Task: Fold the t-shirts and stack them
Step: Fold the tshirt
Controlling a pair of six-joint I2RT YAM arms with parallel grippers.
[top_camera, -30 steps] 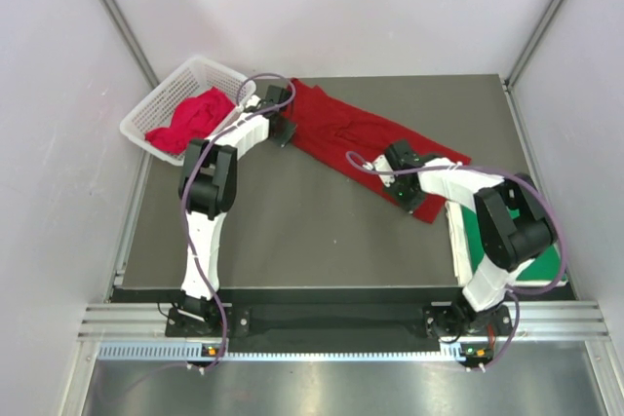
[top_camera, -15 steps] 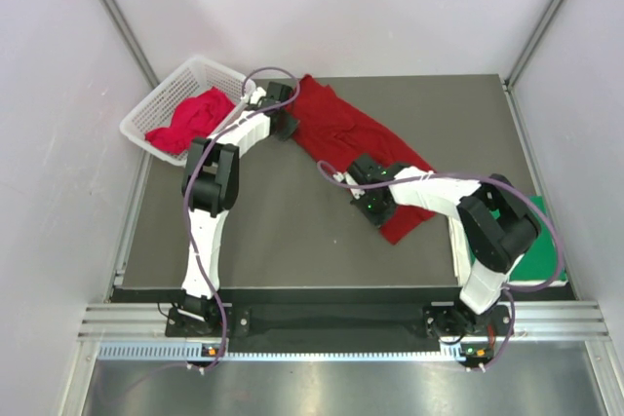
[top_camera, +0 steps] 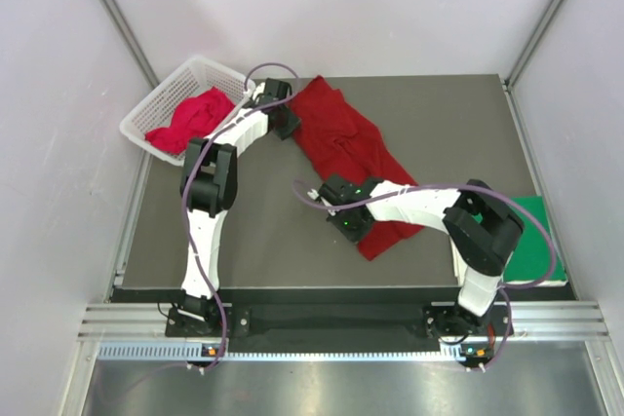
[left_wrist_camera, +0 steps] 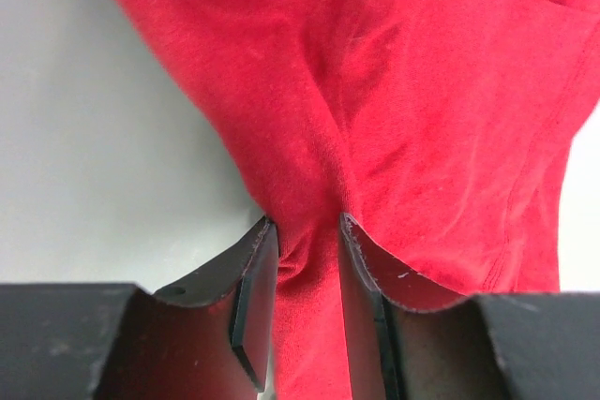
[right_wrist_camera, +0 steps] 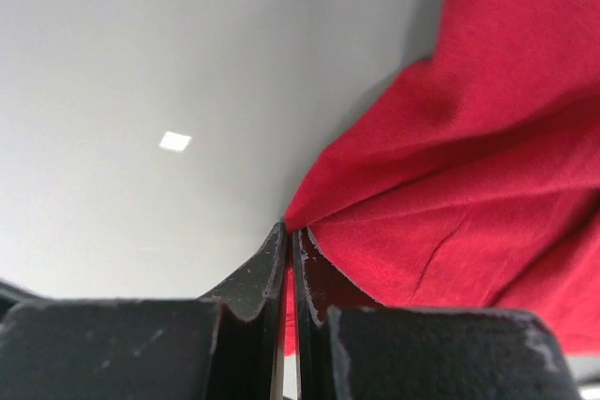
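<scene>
At bottom centre of each wrist view, right gripper (right_wrist_camera: 289,231) pinches the shirt (right_wrist_camera: 450,185) edge, probably to fold it, while left gripper (left_wrist_camera: 306,227) has jaws half apart around it.

The fingers (left_wrist_camera: 255,274) stood parted, a bunched ridge of the red t-shirt (left_wrist_camera: 403,110) running up between them; pale surface (left_wrist_camera: 94,166) showed at left.

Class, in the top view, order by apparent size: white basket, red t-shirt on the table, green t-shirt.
1. Red t-shirt on the table
2. White basket
3. Green t-shirt, partly hidden by the right arm
</scene>
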